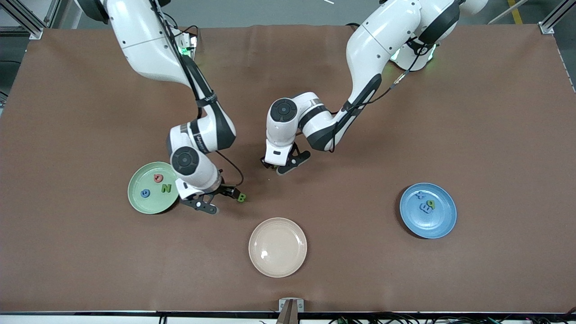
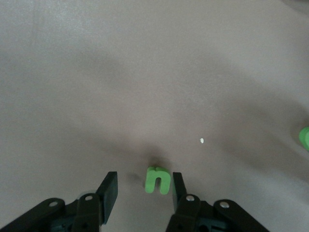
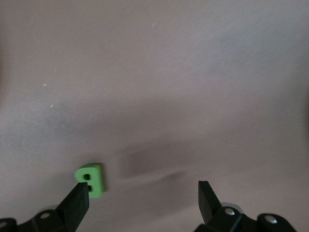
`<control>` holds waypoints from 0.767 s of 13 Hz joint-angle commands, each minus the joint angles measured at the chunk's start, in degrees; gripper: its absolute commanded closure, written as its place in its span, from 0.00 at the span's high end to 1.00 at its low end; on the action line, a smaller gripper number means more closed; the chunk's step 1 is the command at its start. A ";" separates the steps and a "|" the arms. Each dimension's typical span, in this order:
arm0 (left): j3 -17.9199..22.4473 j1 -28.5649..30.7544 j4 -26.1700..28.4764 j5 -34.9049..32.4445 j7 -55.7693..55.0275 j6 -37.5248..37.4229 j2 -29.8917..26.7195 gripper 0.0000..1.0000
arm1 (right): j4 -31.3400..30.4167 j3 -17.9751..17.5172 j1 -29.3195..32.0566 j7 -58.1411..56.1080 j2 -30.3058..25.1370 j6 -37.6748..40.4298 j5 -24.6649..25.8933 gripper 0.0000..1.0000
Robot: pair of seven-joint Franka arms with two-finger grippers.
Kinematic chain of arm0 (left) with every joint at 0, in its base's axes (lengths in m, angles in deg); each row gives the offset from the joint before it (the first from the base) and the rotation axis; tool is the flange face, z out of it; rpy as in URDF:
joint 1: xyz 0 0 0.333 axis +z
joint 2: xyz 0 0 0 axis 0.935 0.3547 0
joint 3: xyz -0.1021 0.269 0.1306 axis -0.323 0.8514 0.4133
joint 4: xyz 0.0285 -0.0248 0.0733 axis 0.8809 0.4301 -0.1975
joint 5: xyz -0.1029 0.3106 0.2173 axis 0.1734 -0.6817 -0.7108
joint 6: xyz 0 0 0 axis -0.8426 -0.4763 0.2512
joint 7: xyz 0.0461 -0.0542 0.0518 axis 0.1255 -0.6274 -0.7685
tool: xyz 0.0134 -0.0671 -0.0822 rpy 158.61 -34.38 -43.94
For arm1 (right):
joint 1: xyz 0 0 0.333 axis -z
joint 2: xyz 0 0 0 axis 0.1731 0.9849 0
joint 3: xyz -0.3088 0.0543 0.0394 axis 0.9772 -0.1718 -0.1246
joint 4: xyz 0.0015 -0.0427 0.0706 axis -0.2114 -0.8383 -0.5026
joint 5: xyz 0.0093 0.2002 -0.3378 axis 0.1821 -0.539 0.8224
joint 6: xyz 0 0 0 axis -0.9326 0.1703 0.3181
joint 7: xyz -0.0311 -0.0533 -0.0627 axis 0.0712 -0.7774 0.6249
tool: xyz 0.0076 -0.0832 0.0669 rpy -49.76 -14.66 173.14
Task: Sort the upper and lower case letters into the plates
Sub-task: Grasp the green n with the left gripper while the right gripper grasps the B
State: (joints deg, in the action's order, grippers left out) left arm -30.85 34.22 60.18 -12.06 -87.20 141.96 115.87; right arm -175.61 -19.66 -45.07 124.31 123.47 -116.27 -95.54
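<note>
Brown table [image 1: 405,112] below; my left gripper [image 2: 145,191] brackets the green u [image 2: 157,180], half-open; my right gripper [image 3: 144,203] gapes beside B [image 3: 91,179].

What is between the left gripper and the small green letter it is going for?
Nothing visible. The green letter u lies on bare table between the left gripper's open fingers, close beside one finger. The right gripper is open over the green B, beside the pale green plate.

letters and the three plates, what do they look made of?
Letters, e.g. the B and u: likely foam or soft plastic; thick, matte, blunt edges. Green plate, blue plate, cream plate: probably plastic or melamine; plain colour, smooth, with a small glare spot on the cream one. Ceramic can't be excluded.
</note>
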 commanded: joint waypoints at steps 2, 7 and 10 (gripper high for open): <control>0.74 -1.47 -3.33 -0.12 -0.50 0.72 2.80 0.51 | 6.15 0.48 -2.16 6.25 4.98 0.29 -0.45 1.00; 1.00 -1.56 -3.33 0.06 -0.50 1.60 3.42 0.50 | 7.65 0.48 -3.04 6.18 7.10 -1.20 -0.35 0.85; 1.00 -2.00 -3.33 0.06 -0.50 1.95 4.74 0.49 | 7.65 0.48 -3.39 6.18 7.02 -1.20 -0.53 0.60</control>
State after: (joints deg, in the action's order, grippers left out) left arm -30.70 33.39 58.36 -12.06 -87.20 143.20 119.00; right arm -168.61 -19.59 -47.79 129.71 129.97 -117.35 -95.53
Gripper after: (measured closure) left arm 0.498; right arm 0.225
